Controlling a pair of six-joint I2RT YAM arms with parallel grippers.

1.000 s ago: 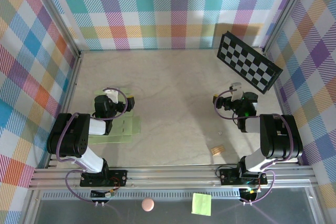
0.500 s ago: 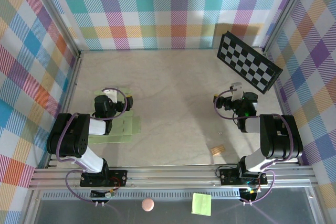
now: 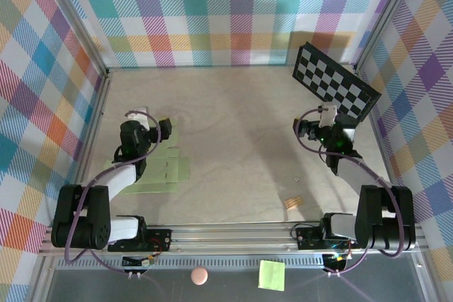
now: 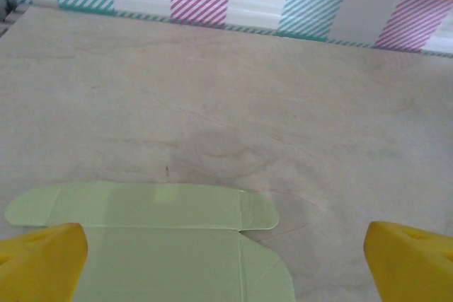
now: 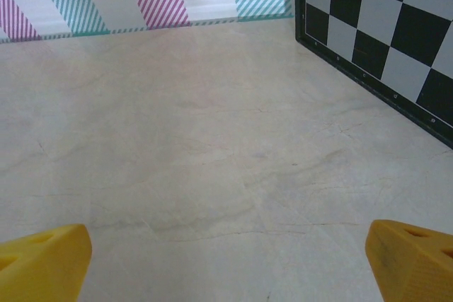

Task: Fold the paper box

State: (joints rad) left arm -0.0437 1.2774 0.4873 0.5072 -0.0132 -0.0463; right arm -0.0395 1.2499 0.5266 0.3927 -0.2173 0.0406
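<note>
1. One paper box (image 3: 173,170) lies flat and unfolded on the left half of the table (image 3: 233,118). It is a single pale green sheet with creased panels and rounded flaps.
2. There are two arms. The left arm (image 3: 120,178) reaches out over the sheet, and the right arm (image 3: 368,203) reaches toward the far right corner.
3. The left gripper (image 3: 164,129) hangs above the far edge of the sheet with its two yellow tips spread wide and nothing between them.
4. In the left wrist view the paper box (image 4: 170,245) sits low in the frame. One long rounded flap runs across it, nearer the left tip than the right. The left gripper (image 4: 225,245) is spread over it, and the left tip does not touch the card.
5. The right gripper (image 3: 303,126) is also spread wide and holds nothing. It is well apart from the sheet.
6. In the right wrist view the right gripper (image 5: 226,245) has bare table between its two yellow tips.
7. One black-and-white checkerboard (image 3: 336,90) leans at the far right, near the right gripper. The right wrist view shows the checkerboard (image 5: 382,33) at upper right.
8. One small tan piece (image 3: 293,202) lies on the table at near right.
9. One pink ball (image 3: 199,275) and one bright green sticky note (image 3: 272,274) sit below the arms' mounting rail, near each other and apart.
</note>
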